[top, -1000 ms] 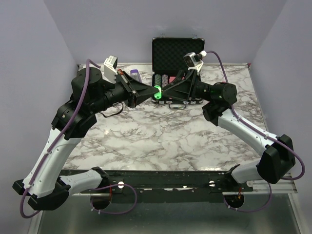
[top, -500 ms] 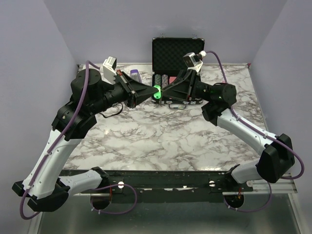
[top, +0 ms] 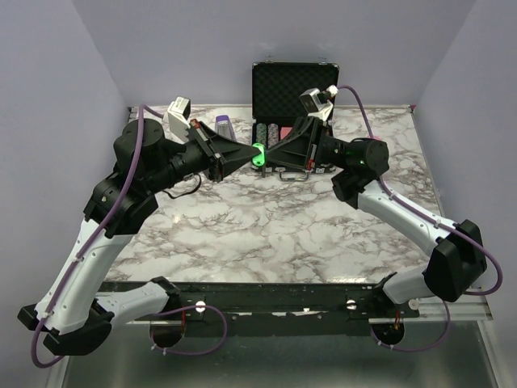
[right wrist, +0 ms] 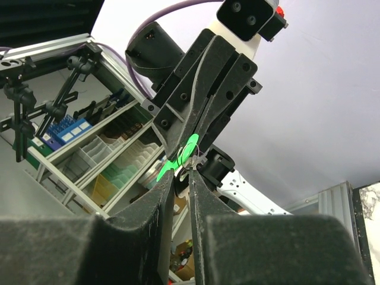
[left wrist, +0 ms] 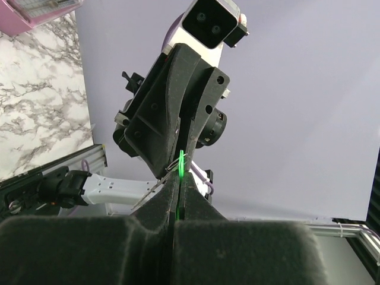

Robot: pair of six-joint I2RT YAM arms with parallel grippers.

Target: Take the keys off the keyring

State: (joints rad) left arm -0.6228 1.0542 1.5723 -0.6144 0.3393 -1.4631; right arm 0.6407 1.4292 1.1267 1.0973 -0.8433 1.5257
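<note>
- left end effector (top: 249, 153) is pinching the green tag (top: 258, 154) in mid-air over the tabletop (top: 266, 234)
- right end effector (right wrist: 181, 177) is nearly pressed together right by the tag, can't tell if it's gripping anything

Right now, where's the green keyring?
Top view: the green keyring is held off the table, centre-back, pinched by the left gripper, with the right gripper tip-to-tip on its right, just in front of the open black case.

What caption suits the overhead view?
Left gripper pinches the green keyring mid-air as right gripper meets it.
</note>
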